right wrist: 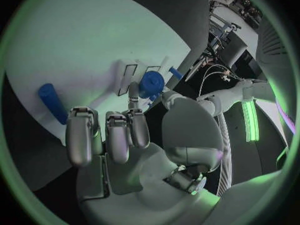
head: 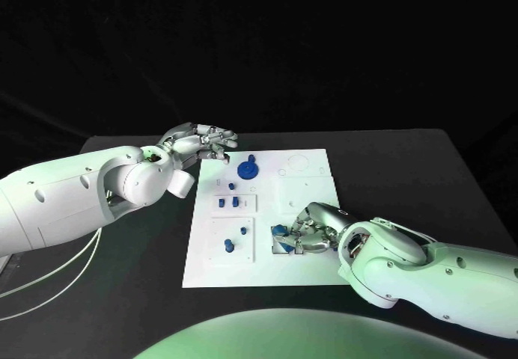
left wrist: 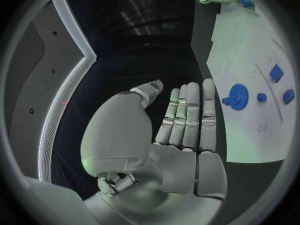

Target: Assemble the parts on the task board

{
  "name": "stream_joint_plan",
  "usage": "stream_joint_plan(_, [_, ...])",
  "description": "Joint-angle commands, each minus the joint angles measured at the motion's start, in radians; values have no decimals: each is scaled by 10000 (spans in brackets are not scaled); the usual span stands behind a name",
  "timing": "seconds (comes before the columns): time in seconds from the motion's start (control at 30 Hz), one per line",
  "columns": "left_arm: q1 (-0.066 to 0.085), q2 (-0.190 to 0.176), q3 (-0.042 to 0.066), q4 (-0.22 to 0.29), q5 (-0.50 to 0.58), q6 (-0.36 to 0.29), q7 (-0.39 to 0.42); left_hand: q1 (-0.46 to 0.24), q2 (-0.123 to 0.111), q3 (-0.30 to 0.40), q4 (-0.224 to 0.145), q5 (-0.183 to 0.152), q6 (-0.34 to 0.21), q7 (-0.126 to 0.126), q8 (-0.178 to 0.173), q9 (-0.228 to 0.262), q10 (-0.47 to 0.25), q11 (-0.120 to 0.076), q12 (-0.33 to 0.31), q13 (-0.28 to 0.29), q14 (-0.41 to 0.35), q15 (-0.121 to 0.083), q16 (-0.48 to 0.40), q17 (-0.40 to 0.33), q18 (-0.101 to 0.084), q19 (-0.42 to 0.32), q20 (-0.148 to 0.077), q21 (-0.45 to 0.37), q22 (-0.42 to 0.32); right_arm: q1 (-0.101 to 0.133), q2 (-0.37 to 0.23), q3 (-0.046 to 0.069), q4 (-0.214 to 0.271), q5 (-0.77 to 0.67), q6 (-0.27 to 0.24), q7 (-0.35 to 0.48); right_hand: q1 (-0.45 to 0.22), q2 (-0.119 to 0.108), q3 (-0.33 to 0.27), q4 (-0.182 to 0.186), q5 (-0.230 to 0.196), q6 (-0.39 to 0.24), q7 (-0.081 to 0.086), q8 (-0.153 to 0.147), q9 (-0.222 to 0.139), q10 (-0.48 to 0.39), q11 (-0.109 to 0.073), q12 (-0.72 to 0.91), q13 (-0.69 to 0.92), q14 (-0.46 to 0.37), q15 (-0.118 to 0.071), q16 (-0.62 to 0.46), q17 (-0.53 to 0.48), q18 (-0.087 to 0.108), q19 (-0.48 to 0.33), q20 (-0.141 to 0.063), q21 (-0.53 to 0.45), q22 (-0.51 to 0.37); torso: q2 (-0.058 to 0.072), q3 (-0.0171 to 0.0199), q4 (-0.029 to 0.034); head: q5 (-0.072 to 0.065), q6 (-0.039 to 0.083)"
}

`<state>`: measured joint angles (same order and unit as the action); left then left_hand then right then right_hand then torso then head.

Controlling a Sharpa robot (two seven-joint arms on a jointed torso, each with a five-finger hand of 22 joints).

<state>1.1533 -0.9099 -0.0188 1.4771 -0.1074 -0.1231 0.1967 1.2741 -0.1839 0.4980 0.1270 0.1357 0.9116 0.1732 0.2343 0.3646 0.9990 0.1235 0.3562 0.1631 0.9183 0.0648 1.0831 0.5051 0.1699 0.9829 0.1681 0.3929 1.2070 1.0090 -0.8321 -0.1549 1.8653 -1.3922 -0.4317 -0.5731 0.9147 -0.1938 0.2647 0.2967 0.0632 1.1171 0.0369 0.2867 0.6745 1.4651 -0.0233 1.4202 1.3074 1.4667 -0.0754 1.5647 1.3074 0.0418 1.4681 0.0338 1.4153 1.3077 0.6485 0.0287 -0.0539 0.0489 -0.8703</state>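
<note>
on the black table, a blue part touches the right hand.

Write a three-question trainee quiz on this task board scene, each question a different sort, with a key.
1. True or false: the left hand holds a blue part.
2. Multiple choice: the blue gear sits on the task board nearer which edge? A) far edge B) near edge C) off the board
3. Fill in: the right hand works at a blue part near the board's ____ edge.

Key: 1 false; 2 A; 3 near.
</note>
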Motion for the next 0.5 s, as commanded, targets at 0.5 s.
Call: stream_joint_plan(0.5, [6,-23,5,32,-26,194,-54,-38,41,-52,20,65,-79,1,41,15,-88,23,-59,-3,-36,18,-49,18,85,69,32,-73,-13,-20,-176,-3,165,-235,104,380,-352,590,-3983,13,1387,-80,100,-62,216,224,8,-221,1410,1041,-45,61,2634,-110,528,-26,-43,2225,0,0,-7,12,1])
